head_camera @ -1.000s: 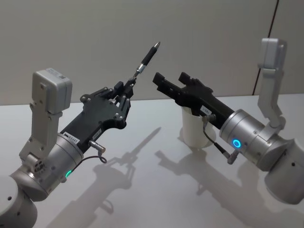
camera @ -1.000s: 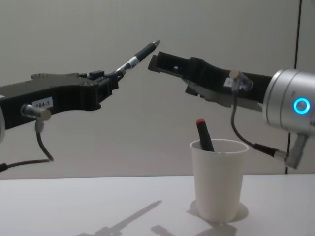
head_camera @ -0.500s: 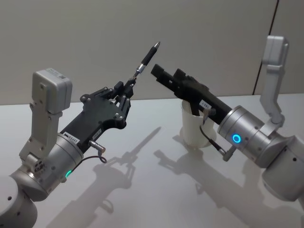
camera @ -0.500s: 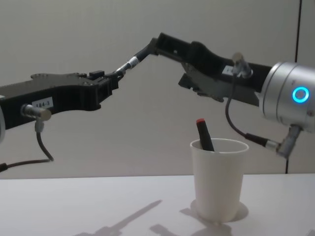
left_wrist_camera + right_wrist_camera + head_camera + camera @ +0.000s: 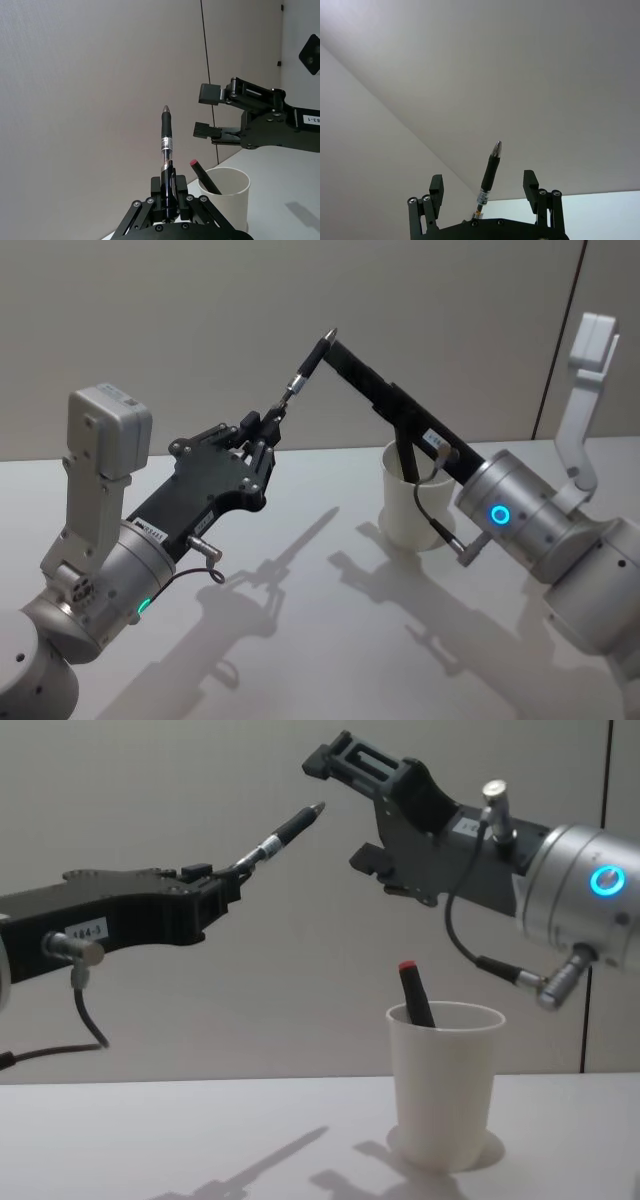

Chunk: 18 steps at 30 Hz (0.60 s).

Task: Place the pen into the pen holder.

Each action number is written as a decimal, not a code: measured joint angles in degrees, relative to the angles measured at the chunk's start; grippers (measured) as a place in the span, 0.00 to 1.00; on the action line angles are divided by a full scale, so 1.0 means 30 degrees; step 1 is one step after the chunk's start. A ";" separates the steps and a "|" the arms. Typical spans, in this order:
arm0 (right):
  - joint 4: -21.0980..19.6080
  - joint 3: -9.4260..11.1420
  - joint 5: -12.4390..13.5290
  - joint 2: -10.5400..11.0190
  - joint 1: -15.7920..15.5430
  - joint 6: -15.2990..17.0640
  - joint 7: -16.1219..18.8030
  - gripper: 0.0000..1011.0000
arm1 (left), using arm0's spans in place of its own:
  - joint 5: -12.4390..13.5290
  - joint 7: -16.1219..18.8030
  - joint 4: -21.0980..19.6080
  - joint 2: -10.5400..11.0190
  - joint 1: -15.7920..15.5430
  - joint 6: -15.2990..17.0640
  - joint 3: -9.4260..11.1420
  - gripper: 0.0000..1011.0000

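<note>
Grey wall (image 5: 180, 310) backs a slim black silver-tipped pen (image 5: 306, 367).

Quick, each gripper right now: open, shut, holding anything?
Left gripper: shut on the pen.
Right gripper: open, holding nothing, near the pen's tip.

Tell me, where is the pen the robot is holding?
Chest view: the pen is in the air, clamped in the left gripper, its tip near the open right gripper, above and left of the cup.
</note>
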 joint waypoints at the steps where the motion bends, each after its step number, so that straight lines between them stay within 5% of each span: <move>1: 0.0095 -0.0014 0.0164 -0.0067 0.0051 0.0013 -0.0057 0.99 | 0.0000 0.0000 0.0000 0.0001 0.0000 -0.0001 0.0000 0.17; 18: 0.2364 -0.0709 0.1901 -0.1412 0.1165 0.0064 -0.1117 0.99 | -0.0001 0.0000 0.0000 0.0001 0.0000 -0.0001 0.0000 0.17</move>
